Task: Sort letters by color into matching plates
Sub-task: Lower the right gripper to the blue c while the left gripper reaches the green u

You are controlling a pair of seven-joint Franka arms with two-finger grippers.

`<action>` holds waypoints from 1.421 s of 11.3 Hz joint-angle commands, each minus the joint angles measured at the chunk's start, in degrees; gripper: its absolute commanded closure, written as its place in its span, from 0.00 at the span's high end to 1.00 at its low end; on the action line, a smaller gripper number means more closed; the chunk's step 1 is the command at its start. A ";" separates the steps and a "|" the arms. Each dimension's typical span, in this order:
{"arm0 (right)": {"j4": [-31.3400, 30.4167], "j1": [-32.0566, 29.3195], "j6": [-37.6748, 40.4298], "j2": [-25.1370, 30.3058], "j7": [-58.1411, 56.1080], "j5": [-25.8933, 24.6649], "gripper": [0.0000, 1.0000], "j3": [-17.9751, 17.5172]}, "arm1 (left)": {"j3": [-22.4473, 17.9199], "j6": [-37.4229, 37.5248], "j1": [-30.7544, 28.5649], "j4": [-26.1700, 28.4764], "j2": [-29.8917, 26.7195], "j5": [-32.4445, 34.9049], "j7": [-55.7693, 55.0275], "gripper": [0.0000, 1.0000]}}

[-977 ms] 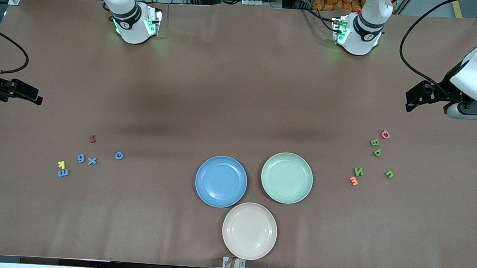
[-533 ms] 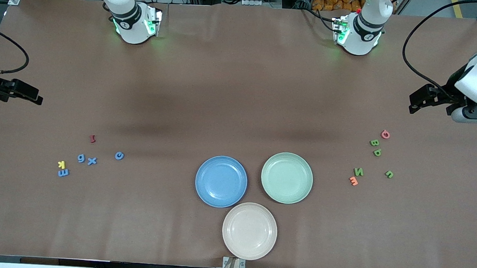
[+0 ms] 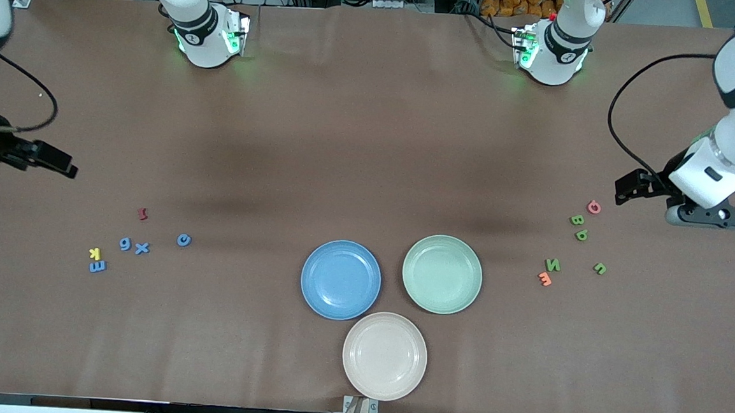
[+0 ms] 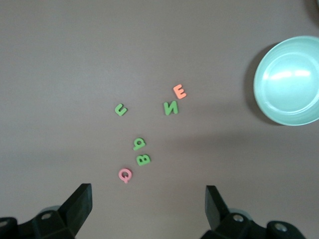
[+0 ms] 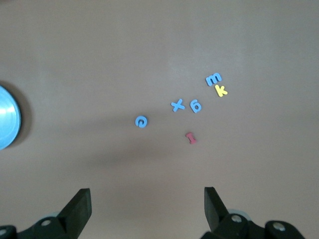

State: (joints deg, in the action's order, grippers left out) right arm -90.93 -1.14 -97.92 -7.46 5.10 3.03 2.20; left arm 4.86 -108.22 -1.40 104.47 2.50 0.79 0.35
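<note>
Both grippers, left (image 4: 148,206) over bare surface (image 3: 372,136) near the green letters (image 3: 580,227), right (image 5: 147,206), are held released, empty.

The only readable characters are the foam pieces themselves, lying on the worktop (image 3: 370,168). Toward the right arm's end are sitting a blue c (image 3: 183,240), a blue x (image 3: 141,248), a blue 6 (image 3: 124,243), a blue m (image 3: 97,267), a yellow K (image 3: 94,253) and a red piece (image 3: 142,214) looking like a 1. Toward the left arm's end are lying a pink Q (image 3: 593,207), a green B (image 3: 576,220), a green P (image 3: 581,234), a green N (image 3: 552,265), an orange E (image 3: 545,278) and a green piece (image 3: 600,268) too unclear to read.
</note>
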 commanded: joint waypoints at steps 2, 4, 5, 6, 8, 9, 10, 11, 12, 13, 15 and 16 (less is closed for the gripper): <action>-13.45 0.52 -16.12 0.17 10.87 0.58 1.00 -1.23 | -1.35 -5.84 0.08 6.17 2.41 -1.14 5.18 1.00; -18.64 1.05 -23.15 -0.79 17.55 0.66 1.00 -1.32 | -1.35 -12.59 0.17 12.39 2.42 -1.06 5.53 1.00; -20.41 1.22 -26.32 -1.93 20.45 0.75 1.00 -1.40 | -1.35 -15.32 0.17 14.95 2.60 -1.06 6.06 1.00; -21.47 1.75 -30.62 -4.29 23.44 3.71 1.00 -1.40 | -1.35 -18.39 0.17 17.41 2.77 -1.06 6.93 1.00; -21.66 2.98 -38.88 -10.43 25.40 11.36 1.00 -1.40 | -1.69 -22.71 -0.09 18.92 5.22 -1.06 10.43 1.00; -21.65 3.07 -43.19 -13.34 25.40 12.17 1.00 -1.40 | -2.92 -24.65 -0.10 18.84 6.71 -1.06 13.85 1.00; -21.48 3.24 -45.75 -16.41 25.14 12.09 1.00 -1.40 | -3.97 -26.93 -0.10 18.75 8.47 -1.06 18.15 1.00; -21.48 3.33 -48.04 -18.62 24.27 11.92 1.00 -1.32 | -4.16 -29.30 -0.18 18.58 10.14 -1.06 23.06 1.00; -21.39 3.33 -48.67 -20.47 24.08 11.39 1.00 -1.32 | -5.46 -31.15 -0.27 18.31 11.72 -1.14 27.11 1.00; -21.39 3.33 -48.68 -21.62 24.00 11.30 1.00 -1.32 | -6.09 -32.74 -0.36 17.96 13.13 -1.23 30.29 1.00; -21.48 3.42 -49.64 -23.38 23.29 11.21 1.00 -1.23 | -6.79 -36.08 -0.45 17.87 15.42 -1.58 35.04 0.92; -21.65 3.42 -49.73 -23.65 23.20 11.12 1.00 -1.23 | -7.32 -37.83 -0.36 17.87 16.74 -1.84 36.98 0.86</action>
State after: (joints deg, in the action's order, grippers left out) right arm -113.29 2.18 -147.22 -30.07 28.89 14.01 0.95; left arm -1.47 -142.87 -1.84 123.27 16.54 0.79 31.67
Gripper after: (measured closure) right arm 0.000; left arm 0.057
